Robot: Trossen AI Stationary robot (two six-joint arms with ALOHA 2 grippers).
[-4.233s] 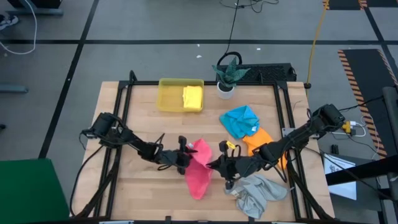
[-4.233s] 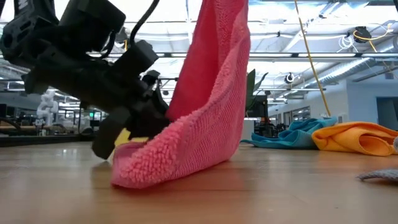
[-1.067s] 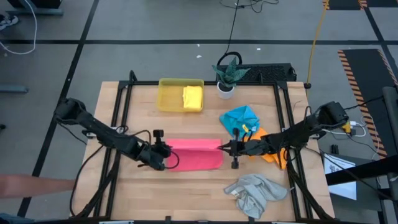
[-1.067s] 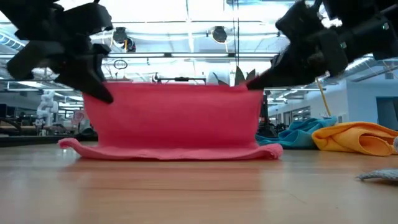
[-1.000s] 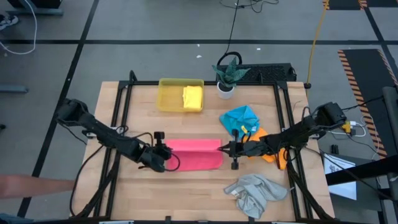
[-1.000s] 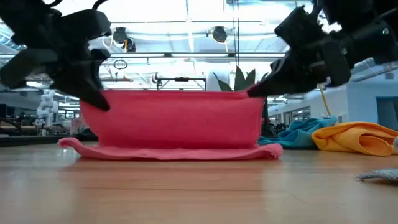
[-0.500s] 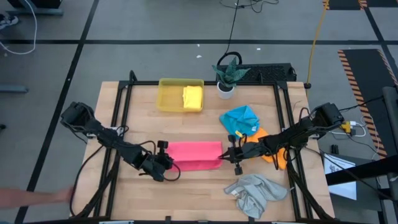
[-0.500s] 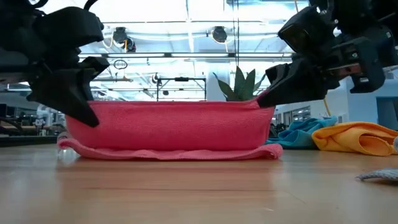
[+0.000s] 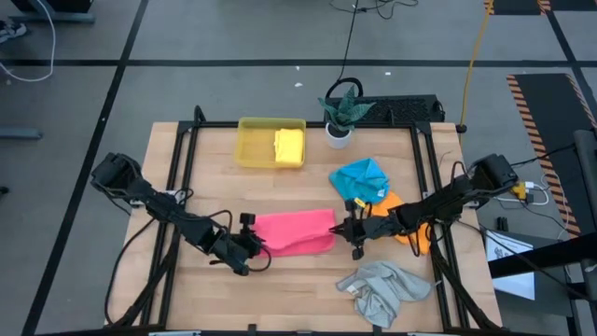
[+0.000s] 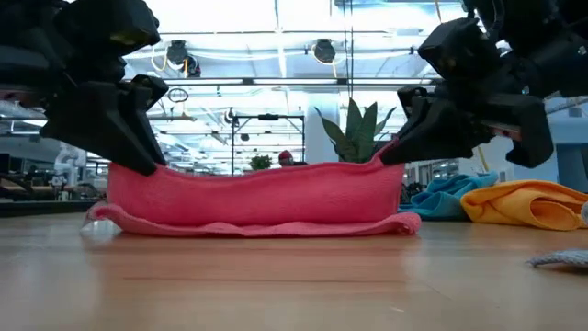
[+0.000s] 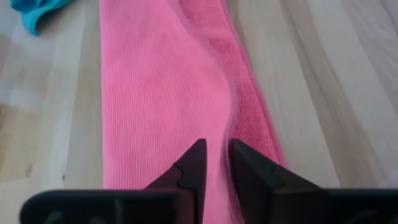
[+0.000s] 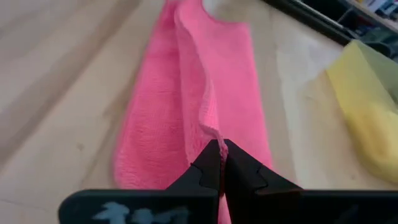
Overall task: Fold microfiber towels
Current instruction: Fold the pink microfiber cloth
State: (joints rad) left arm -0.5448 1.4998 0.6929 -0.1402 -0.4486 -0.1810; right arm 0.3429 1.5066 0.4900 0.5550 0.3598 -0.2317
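Observation:
The pink towel (image 9: 297, 231) lies at the table's middle, doubled lengthways. Its lower layer rests flat on the wood, and its upper layer (image 10: 257, 193) stands raised between my two grippers, sagging in the middle. My left gripper (image 9: 254, 245) is at the towel's left end. Its fingers are slightly parted, with the towel's edge (image 11: 229, 118) running into the gap. My right gripper (image 9: 349, 231) is shut on the towel's right end. My left gripper has its parted fingers (image 11: 194, 163) on either side of the upper layer's raised edge, slanting down from the table's left. Whether they touch the cloth, I cannot tell. My right gripper pinches the upper layer's edge (image 12: 209, 129) at its right end between its two shut fingers. The fingers come from the table's right, slanting a little down. That end is held above the lower layer (image 10: 404, 221), and the cloth is slack toward the middle.
At the back left, a yellow tray (image 9: 252, 149) holds a folded yellow towel (image 9: 289, 147). A potted plant (image 9: 340, 117) stands beside it. The blue towel (image 9: 362, 181) and orange towel (image 9: 394, 207) lie crumpled at the right. The grey towel (image 9: 382, 289) lies at the near right.
Both grippers have sunk and come a little toward the table's near edge with the pink towel's upper layer. Its top edge, taut and level a second ago, now stands lower and sags in the middle. The lower layer has stayed on the table. My right gripper has rolled.

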